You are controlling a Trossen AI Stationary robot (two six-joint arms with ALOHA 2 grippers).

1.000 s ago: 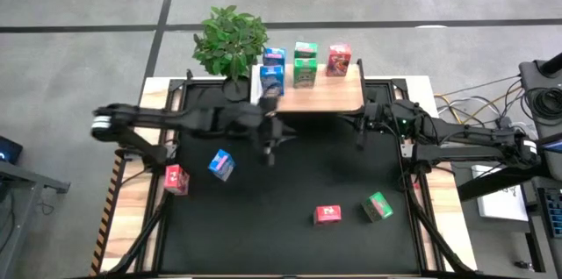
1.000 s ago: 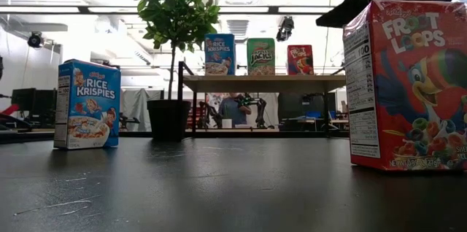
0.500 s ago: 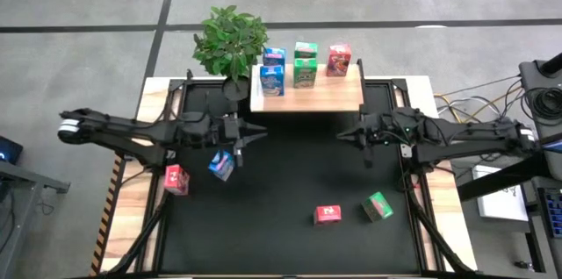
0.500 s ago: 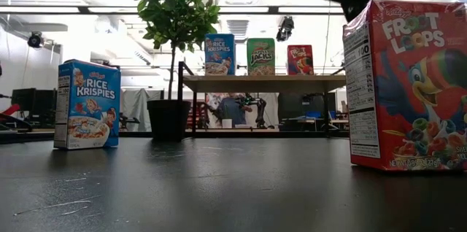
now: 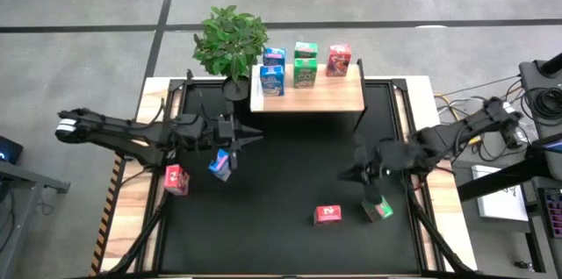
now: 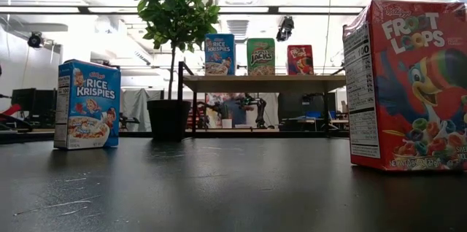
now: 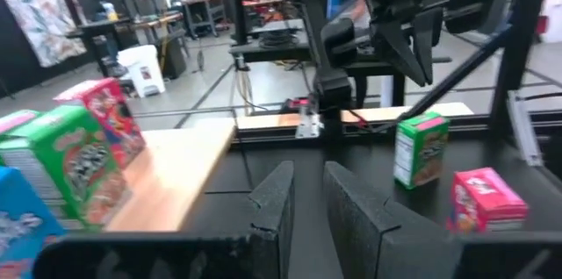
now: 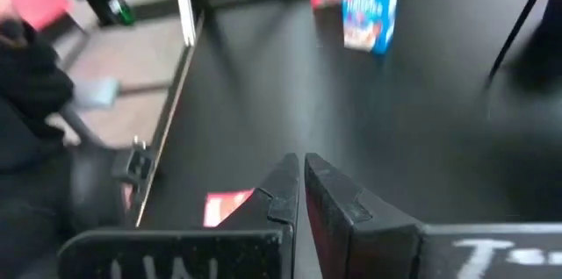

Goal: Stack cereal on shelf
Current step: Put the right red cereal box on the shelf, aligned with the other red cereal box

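Four cereal boxes still sit loose on the dark counter (image 5: 290, 244), and five are already up on the shelf (image 5: 334, 96) at the far edge, beside the potted plant (image 5: 230, 40). Down on the counter we have a blue box (image 5: 220, 164) and a red box (image 5: 176, 178) on the left, another red one (image 5: 327, 215) and a green box (image 5: 378, 207) on the right.

Left pincer (image 5: 237, 136) hangs just above and beside that blue box, fingers (image 7: 279, 200) nearly together with only a thin gap, gripping nothing. Right pincer (image 5: 374, 193) hovers just over the green box, clenched tight and empty.

Now, the handling: these look like small, light cardboard cartons. Stiff along the edges, but thin panels that would probably dent under a hard squeeze, and likely a bit slick on the printed faces. Best bet, I'd say, is to spread the fingers first, then pinch across the two narrow sides near the top, firm but gentle, keeping the carton upright for the shelf.
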